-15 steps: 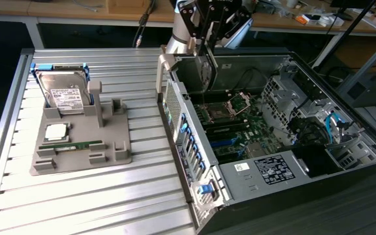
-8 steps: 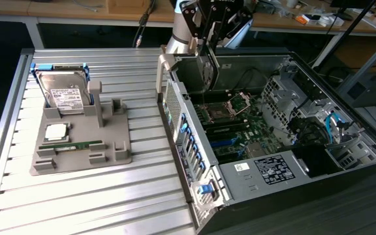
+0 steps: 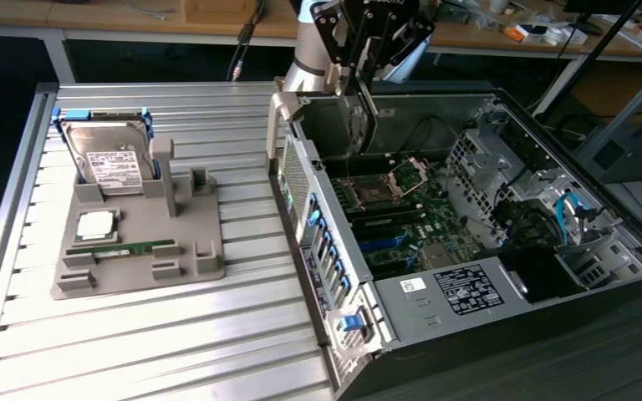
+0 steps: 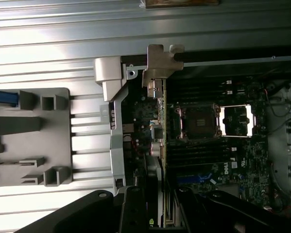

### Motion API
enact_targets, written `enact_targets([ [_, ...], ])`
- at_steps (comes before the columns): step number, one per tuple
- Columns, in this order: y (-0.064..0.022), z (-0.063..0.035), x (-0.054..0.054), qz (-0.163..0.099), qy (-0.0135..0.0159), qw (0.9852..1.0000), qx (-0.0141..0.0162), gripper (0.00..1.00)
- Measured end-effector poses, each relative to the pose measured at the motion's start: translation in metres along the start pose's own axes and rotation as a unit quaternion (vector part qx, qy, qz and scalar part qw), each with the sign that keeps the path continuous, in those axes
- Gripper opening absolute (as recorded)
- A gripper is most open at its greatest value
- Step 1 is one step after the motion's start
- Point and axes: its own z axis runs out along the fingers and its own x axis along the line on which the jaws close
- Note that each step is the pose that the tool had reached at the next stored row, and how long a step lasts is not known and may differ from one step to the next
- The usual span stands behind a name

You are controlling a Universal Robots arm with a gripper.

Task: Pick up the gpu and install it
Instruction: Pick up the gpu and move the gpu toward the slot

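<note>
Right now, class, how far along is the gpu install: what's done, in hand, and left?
Done: the gpu is off the grey tray, where the hard drive and memory stick lie. In hand: the gripper grips it on edge over the motherboard in the open case. Left: it is not yet seated in a slot.

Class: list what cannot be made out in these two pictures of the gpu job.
Exterior view: the gpu, held edge-on by the gripper, hides its own board face.
Wrist view: the slot beneath the gpu is covered by the card itself.
Exterior view: the arm is cut off by the top edge.
Exterior view: the hard drive label print is too small to read.
</note>
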Motion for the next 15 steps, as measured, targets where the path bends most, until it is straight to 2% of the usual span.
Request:
enact_targets([
  [15, 0.0005, 0.0005, -0.0066, 0.000, 0.0000, 1.0000, 0.0000, 0.27],
])
